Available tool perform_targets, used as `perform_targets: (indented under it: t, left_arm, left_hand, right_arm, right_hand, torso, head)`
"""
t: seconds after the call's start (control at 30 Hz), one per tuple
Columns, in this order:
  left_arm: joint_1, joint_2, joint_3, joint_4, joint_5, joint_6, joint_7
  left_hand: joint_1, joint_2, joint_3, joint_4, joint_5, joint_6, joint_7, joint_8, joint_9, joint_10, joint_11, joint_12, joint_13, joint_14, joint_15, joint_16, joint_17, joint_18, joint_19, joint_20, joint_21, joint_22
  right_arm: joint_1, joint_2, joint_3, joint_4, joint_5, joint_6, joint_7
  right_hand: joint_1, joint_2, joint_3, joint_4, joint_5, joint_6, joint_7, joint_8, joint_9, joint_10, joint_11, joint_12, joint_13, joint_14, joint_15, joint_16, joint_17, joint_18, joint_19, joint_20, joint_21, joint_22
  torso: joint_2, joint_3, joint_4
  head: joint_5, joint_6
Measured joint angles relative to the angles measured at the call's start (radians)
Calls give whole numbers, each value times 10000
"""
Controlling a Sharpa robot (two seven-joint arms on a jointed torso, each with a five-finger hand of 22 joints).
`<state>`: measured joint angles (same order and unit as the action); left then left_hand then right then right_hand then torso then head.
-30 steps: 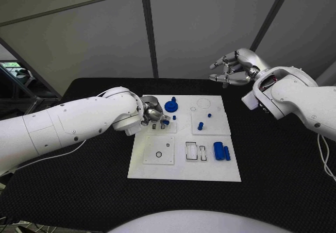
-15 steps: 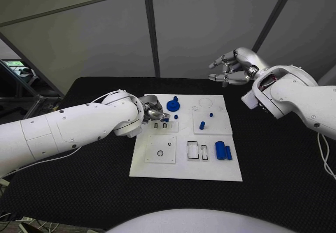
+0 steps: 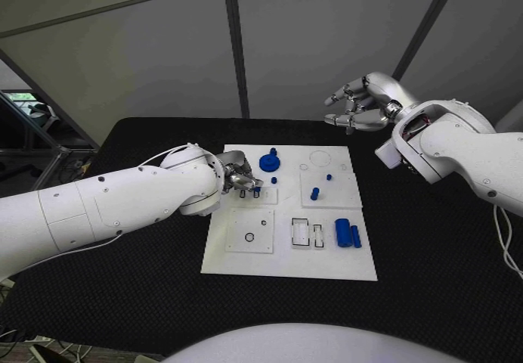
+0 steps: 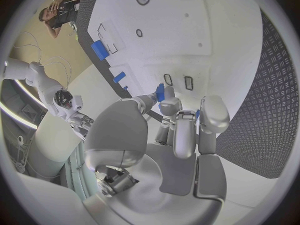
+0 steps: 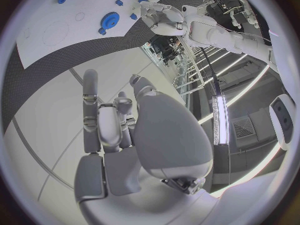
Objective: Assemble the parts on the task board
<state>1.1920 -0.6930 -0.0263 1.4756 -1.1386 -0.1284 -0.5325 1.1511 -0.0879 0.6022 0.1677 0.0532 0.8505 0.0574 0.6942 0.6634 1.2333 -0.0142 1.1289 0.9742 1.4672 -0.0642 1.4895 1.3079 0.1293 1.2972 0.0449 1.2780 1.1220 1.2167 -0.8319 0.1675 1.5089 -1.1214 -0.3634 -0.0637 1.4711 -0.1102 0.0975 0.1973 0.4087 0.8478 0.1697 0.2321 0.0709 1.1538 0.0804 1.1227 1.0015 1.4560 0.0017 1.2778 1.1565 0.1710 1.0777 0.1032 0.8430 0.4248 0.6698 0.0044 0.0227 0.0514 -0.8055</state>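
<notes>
Right now the task board (image 3: pixel 289 257) lies flat in the middle of the black table (image 3: pixel 131 295), long side running away from the robot. Left hand (image 3: pixel 241 178) is low over the board's left edge near the far end, fingers bunched together around a small blue part (image 4: pixel 160 92); the left wrist view shows that part pinched at the fingertips (image 4: pixel 169 106), just above two small dark slots (image 3: pixel 249 194) in the board. Beside the hand, toward the far end, sits a round blue gear-like part (image 3: pixel 268 162), and a tiny blue peg (image 3: pixel 273 180) stands just next to it. Further right on the board a short blue cylinder (image 3: pixel 314 194) stands near a smaller blue peg (image 3: pixel 328 178). Near the board's right edge, closer to the robot, two long blue parts (image 3: pixel 345 234) lie side by side, touching, next to two rectangular outlined recesses (image 3: pixel 306 234). An oval hole (image 3: pixel 249 237) shows in the raised square on the board's left near side, and a faint circle outline (image 3: pixel 320 159) sits at the far right corner. Right hand (image 3: pixel 360 106) is raised well off the table behind the board's far right corner, fingers loosely curled and apart, holding nothing; the right wrist view shows its fingers (image 5: pixel 103 125) clear of everything, with the board (image 5: pixel 69 30) well away.
</notes>
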Motion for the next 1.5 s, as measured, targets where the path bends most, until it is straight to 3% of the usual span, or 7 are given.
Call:
perform_targets:
  t: [1.5]
  left_arm:
    - [-43, 94, 3, -107, -1011, 964, -34]
  left_hand:
    - [-171, -140, 135, -135, 34, 19, 18, 31, 46, 42, -28, 50, 42, 0, 0, 0, 0, 5, 72, 0, 40, 76]
  right_arm:
    - [-5, 69, -3, -39, -168, 10, -63]
  right_hand:
    - [0, 0, 28, 28, 36, 0, 0, 0, 1, 1, 0, 0, 0, 1, 0, 0, -3, 1, 0, 0, 0, -5]
  torso:
    - [-5, 4, 10]
  head:
    - [-11, -136]
